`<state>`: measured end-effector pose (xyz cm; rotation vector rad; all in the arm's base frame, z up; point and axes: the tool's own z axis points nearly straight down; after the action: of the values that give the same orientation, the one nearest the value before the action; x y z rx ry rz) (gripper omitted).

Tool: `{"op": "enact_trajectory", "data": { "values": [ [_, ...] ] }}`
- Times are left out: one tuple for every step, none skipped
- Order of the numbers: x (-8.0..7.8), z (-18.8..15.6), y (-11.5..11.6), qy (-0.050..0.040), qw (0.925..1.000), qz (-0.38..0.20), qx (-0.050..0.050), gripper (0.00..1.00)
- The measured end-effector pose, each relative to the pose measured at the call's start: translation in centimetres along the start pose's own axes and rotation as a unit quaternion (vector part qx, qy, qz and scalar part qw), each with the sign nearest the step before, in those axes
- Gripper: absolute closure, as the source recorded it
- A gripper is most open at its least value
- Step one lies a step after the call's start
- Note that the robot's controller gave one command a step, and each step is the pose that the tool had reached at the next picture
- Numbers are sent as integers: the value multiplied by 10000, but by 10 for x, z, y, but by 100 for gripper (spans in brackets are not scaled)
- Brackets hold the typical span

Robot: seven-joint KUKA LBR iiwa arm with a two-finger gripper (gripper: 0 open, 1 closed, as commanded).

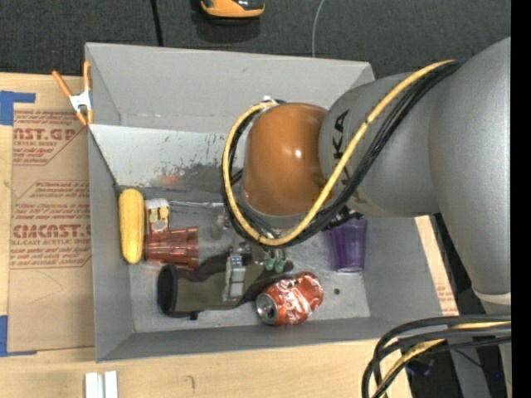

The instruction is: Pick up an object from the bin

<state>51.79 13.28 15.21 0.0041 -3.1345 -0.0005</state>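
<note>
Closest to the lens is the arm's grey body (431, 139), coming in from the view's right, with yellow and black cables (357, 143) looped round its orange wrist cover (282, 168). Below that cover the claw (235, 275) is down in the grey metal bin (108, 305), near the front wall and about midway across. It sits at the right end of a dark olive-and-black fabric piece (187, 293), a limp thing like a sock or glove. The piece lies flat on the bin floor and stretches toward the view's left. Whether the claw is wide, narrow or gripping the fabric cannot be told, because the wrist hides too much of it.

Just right of the claw, at the fabric's end, lies a crushed red drink can (289, 298). A red translucent cup (172, 247) lies on its side just behind the fabric. A yellow corn cob (130, 225) lies along the left wall beside that cup. A purple cup (348, 245) lies further right, partly under the arm.
</note>
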Motion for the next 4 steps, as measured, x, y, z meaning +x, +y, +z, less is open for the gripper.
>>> {"op": "enact_trajectory", "data": {
  "values": [
    [-2,-4,-1,-38,10000,7,-5,0],
    [-31,4,-20,-48,9947,-1029,0,0],
    [-39,17,-33,-44,9975,-701,-4,0],
    [-39,13,-35,-44,9955,-942,3,0]
  ]
}}
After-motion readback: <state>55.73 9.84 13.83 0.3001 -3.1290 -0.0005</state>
